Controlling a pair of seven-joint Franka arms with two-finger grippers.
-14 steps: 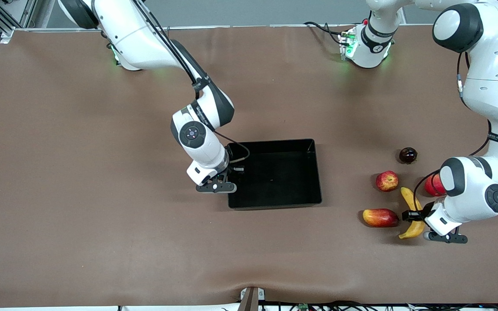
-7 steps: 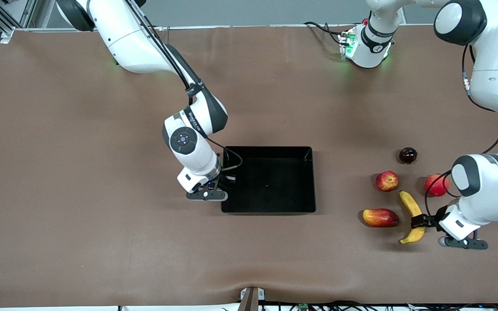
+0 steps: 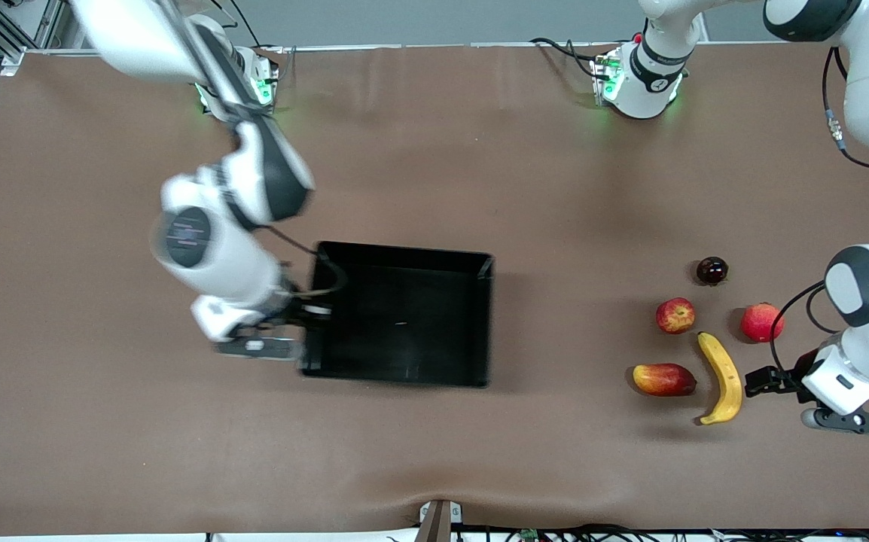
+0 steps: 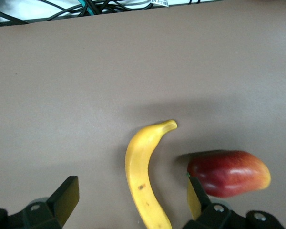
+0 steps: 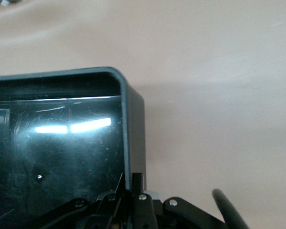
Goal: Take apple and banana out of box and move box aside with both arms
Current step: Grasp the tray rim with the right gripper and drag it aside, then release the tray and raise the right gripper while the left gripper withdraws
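Note:
The black box (image 3: 404, 325) is held up above the table, with nothing in it. My right gripper (image 3: 304, 317) is shut on the box wall (image 5: 126, 125) at the end toward the right arm, with one finger (image 5: 137, 183) on each side of the rim. The yellow banana (image 3: 722, 376) lies on the table next to the mango (image 3: 663, 379). My left gripper (image 3: 757, 382) is open beside the banana, toward the left arm's end. In the left wrist view the banana (image 4: 145, 179) runs down between the wide-spread fingers (image 4: 63, 199). The apple (image 3: 675, 315) sits farther from the front camera than the banana.
A solid red round fruit (image 3: 760, 322) lies close to the left arm's wrist. A small dark fruit (image 3: 711, 270) sits farther from the front camera than the apple. In the left wrist view the mango (image 4: 229, 172) lies next to one finger.
The right arm has lifted the box toward its own end of the table. The left gripper has opened, let go of the banana, and drawn back from it.

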